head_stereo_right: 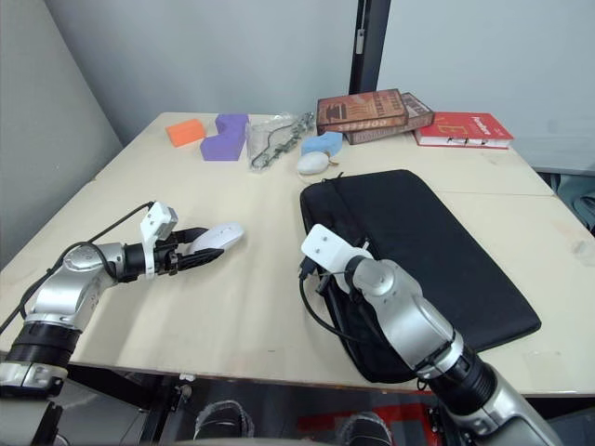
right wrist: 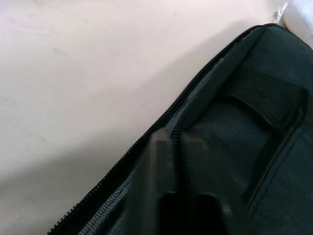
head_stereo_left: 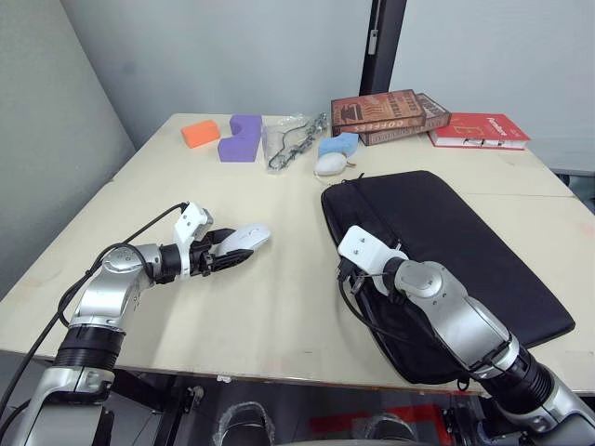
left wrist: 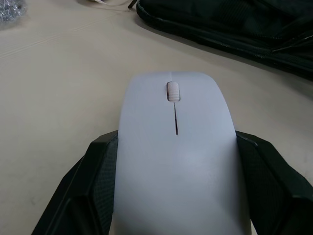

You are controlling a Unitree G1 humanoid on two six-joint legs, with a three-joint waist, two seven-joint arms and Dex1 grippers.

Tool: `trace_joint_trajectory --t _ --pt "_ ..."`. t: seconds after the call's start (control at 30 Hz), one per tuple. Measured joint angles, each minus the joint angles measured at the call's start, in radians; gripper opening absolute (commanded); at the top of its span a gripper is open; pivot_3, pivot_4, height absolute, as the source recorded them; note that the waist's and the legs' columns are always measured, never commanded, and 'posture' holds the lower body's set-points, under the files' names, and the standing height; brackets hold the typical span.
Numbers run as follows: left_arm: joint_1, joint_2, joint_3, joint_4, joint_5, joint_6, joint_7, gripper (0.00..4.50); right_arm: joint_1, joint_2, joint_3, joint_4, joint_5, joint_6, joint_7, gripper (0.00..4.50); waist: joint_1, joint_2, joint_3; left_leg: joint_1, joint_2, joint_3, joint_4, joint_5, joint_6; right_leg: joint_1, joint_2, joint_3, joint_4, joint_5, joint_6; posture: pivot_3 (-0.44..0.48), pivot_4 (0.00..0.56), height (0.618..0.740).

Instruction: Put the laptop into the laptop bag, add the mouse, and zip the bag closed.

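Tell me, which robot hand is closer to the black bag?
The right. The right gripper rests on the laptop bag at its zipper edge, while the left gripper is off to the bag's left over the table, holding the mouse.

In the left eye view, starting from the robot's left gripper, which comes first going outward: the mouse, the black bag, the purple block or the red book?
1. Mouse: held in the left gripper itself.
2. Bag: to its right, lying flat on the table.
3. Purple block: at the table's far side.
4. Red book: far right corner.
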State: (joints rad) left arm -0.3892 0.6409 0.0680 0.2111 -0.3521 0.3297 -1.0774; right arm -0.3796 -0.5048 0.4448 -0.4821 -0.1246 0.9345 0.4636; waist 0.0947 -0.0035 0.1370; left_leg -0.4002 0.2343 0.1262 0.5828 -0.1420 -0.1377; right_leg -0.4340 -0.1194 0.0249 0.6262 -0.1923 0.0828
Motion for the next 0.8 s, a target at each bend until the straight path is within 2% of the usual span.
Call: trace_joint_trajectory --t 0.17,0.4,0.47,0.57,0.63,0.8 --pt "0.0 0.0 0.0 -0.004 -0.001 0.0 -0.003 2.85 0.021 0.019 -0.063 -0.003 0.04 0.011 0.009 0.03 0.001 0.0 0.0 0.0 0.0 0.0 0.0 0.0 0.0 0.0 0.0 0.0 0.001 0.0 0.0 0.0 0.15 0.734" --pt "0.0 0.0 0.0 -0.006 -0.003 -0.001 -0.008 2.85 0.026 0.143 -0.29 -0.031 0.225 0.139 0.043 0.03 -0.001 0.0 0.0 0.0 0.0 0.0 0.0 0.0 0.0 -0.001 0.0 0.0 0.002 0.0 0.0 0.0 0.15 0.734" --pt "0.0 -0.001 -0.001 -0.006 -0.003 -0.004 -0.01 2.85 -0.026 0.206 -0.399 -0.035 0.316 0.215 0.064 0.03 -0.004 0.0 0.0 0.0 0.0 0.0 0.0 0.0 0.001 -0.002 0.0 0.0 0.003 0.0 0.0 0.0 0.15 0.734" --pt "-0.001 -0.003 -0.002 -0.006 -0.004 -0.007 -0.012 2.85 -0.087 0.234 -0.504 -0.042 0.399 0.287 0.071 0.03 -0.007 0.001 0.0 0.001 0.001 0.0 0.0 0.0 0.001 -0.002 0.001 0.0 0.004 0.0 0.0 0.0 0.15 0.734" --pt "-0.001 -0.004 -0.002 -0.006 -0.004 -0.007 -0.012 2.85 -0.107 0.232 -0.537 -0.039 0.438 0.322 0.073 0.03 -0.005 0.001 0.0 0.001 0.001 0.0 0.0 0.001 0.001 -0.002 0.001 0.0 0.004 0.0 0.0 0.0 0.15 0.734" --pt "-0.002 -0.01 -0.007 -0.012 -0.006 -0.014 -0.013 2.85 -0.298 0.184 -0.701 0.04 0.571 0.404 0.105 0.03 -0.005 0.001 0.0 0.001 0.001 0.0 0.0 0.001 0.001 -0.003 0.002 0.001 0.005 0.0 0.0 0.0 0.15 0.734"
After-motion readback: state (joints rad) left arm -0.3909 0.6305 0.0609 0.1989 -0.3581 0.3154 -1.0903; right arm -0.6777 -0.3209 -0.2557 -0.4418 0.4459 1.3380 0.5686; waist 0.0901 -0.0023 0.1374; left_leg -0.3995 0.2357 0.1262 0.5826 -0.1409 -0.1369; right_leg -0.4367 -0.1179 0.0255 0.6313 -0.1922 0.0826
